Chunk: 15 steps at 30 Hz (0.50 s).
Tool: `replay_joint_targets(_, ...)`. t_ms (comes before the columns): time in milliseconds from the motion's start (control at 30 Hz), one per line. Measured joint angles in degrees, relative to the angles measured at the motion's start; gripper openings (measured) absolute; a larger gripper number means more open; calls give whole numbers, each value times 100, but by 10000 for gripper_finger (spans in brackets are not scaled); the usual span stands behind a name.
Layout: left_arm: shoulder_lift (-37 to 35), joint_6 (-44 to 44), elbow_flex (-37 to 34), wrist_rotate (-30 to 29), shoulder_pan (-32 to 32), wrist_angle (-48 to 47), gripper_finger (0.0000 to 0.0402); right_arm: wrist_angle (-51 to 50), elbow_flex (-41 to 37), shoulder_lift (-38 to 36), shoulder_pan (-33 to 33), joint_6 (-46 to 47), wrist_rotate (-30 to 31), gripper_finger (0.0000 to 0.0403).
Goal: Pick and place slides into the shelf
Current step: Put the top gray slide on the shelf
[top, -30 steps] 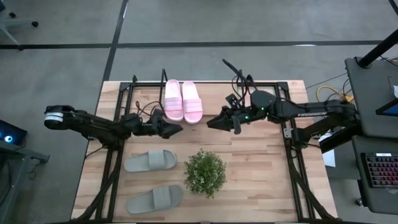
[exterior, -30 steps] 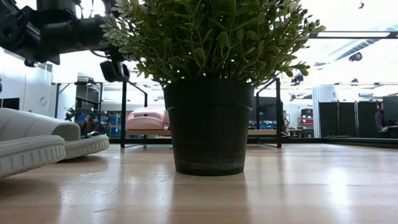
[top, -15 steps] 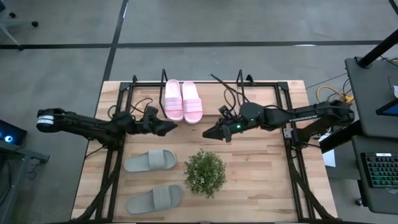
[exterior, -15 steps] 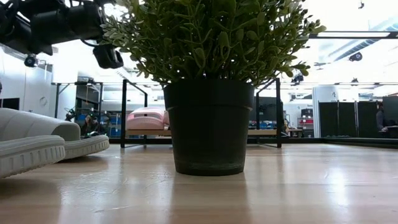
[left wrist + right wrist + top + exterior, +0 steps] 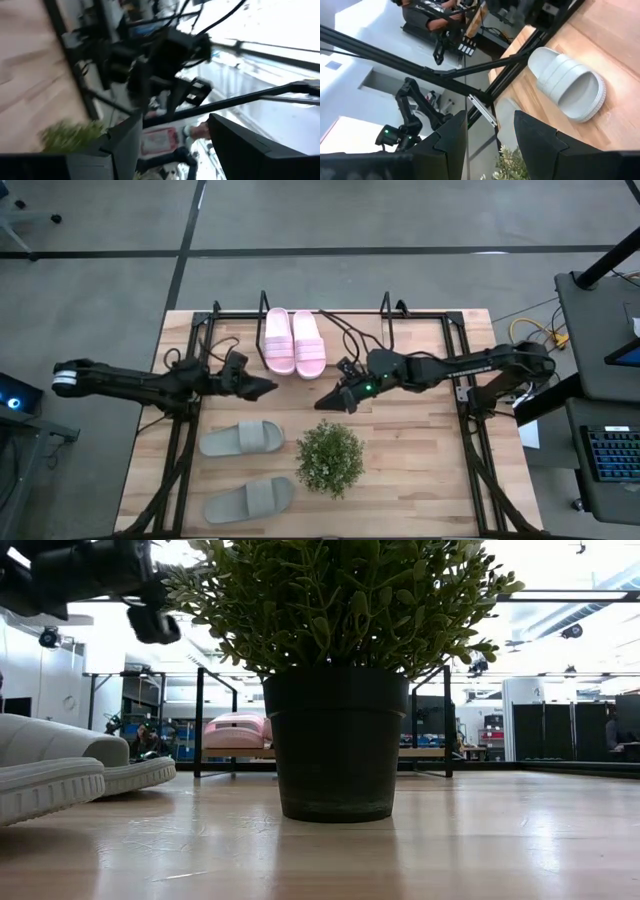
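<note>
Four slides: two pink slides side by side on the shelf, two grey slides on the table left of one plant. Left gripper and right gripper, both open and empty, hover between shelf and plant.

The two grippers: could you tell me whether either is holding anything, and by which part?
Nothing is held. The left gripper and right gripper both hover open and empty above the table, between the pink slides and the plant.

arms: dark, slender | cables: black, looped | right arm: green light (small)
</note>
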Motion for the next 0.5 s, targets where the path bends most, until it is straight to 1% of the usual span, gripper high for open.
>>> replay_joint_targets(267,-945,-153,31,119,-111,-1898,212,-12,-2,-73,0,-64,19,155)
replay_joint_targets(500,-1712,-169,254,153,-211,-4259,212,-13,-13,-73,-17,-100,22,155)
